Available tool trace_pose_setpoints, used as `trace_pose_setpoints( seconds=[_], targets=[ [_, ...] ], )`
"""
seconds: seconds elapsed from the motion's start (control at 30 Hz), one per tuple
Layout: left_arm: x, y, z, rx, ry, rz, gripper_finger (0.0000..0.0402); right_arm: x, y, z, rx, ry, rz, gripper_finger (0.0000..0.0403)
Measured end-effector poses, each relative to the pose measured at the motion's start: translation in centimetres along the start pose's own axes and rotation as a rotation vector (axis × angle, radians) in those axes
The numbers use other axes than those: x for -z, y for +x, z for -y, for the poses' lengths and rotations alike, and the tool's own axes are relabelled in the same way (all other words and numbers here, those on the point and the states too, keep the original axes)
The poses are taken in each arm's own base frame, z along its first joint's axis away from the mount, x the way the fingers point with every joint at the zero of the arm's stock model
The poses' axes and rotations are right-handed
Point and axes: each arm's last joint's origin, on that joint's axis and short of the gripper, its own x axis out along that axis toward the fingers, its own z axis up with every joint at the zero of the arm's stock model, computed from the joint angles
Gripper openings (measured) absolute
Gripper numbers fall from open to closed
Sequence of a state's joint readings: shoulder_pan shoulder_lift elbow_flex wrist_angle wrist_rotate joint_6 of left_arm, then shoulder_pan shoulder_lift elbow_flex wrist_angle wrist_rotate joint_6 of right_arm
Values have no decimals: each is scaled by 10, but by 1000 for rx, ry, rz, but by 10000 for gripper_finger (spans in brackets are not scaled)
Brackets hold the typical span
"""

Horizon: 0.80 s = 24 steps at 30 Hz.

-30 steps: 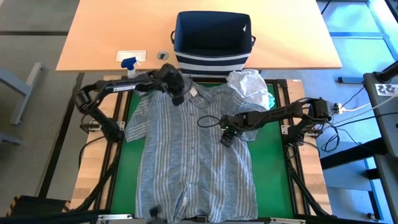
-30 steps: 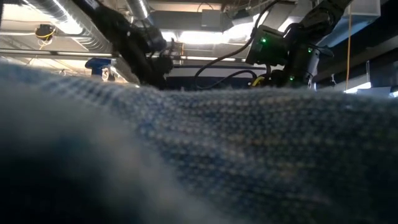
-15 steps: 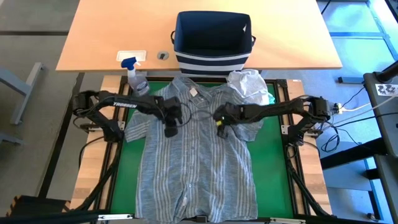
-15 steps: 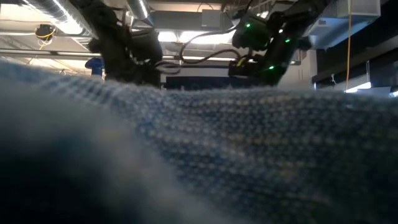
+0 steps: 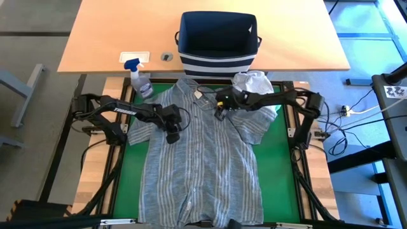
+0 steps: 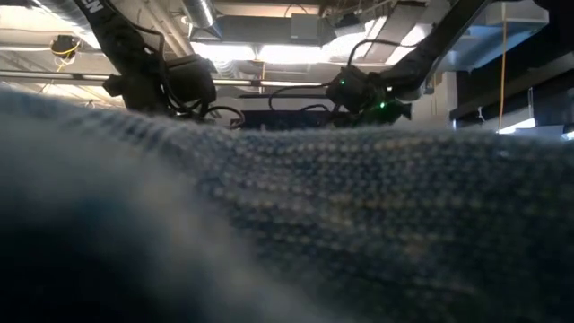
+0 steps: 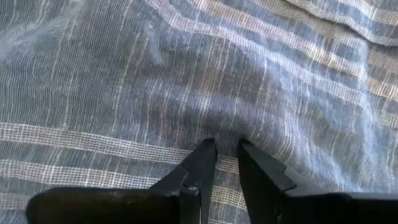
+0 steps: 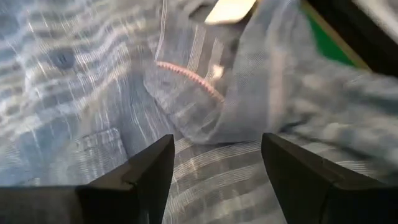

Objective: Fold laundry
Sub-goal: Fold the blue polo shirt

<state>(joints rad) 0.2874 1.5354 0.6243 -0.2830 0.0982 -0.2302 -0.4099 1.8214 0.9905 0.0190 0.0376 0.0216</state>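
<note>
High view first, from the left: a spray bottle (image 5: pixel 138 76) with a blue top stands at the table's edge, just beyond the shirt's sleeve. The left arm carries white lettering reading TROSSEN. The left gripper (image 5: pixel 172 134) rests on the striped shirt (image 5: pixel 197 165), over its chest on that side; the wrist view shows its fingers (image 7: pixel 198 165) drawn close with only a thin gap, tips pressed onto the cloth, and whether a fold is pinched I cannot tell. The shirt lies spread flat, collar toward the basket (image 5: pixel 217 39), covering most of the green mat (image 5: pixel 280 165). A pale tag (image 5: pixel 198 94) sits inside the collar, nothing legible. The right gripper (image 5: pixel 219 112) hangs beside the collar with its jaws spread wide, gripping nothing. Right of it, a crumpled white t-shirt (image 5: pixel 253 84) lies at the mat's corner, touching the shirt's sleeve.

Half a second ago the left gripper stood about where it is now, while the right gripper has moved up toward the collar. From table height, blurred shirt cloth blocks the lower part of the view.
</note>
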Motion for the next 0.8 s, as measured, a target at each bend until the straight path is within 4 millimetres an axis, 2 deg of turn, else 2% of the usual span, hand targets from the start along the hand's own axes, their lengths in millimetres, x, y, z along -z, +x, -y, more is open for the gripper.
trace_pose_setpoints(
  seconds=[0.17,0.27,0.37,0.43,0.63,0.8],
  targets=[
    [-4,0,1,9,5,41,70,2,14,2,47,5,37,243],
    [-5,0,1,10,6,51,70,5,20,6,168,3,16,243],
    [-5,1,1,10,7,51,70,0,19,18,346,-14,-28,243],
    [-5,1,1,9,6,51,70,-11,15,27,470,-29,-29,243],
    [-5,1,1,9,6,49,70,-68,-2,54,577,-118,81,243],
    [-5,1,1,8,7,48,70,-88,-16,67,597,-96,-3,243]
  ],
)
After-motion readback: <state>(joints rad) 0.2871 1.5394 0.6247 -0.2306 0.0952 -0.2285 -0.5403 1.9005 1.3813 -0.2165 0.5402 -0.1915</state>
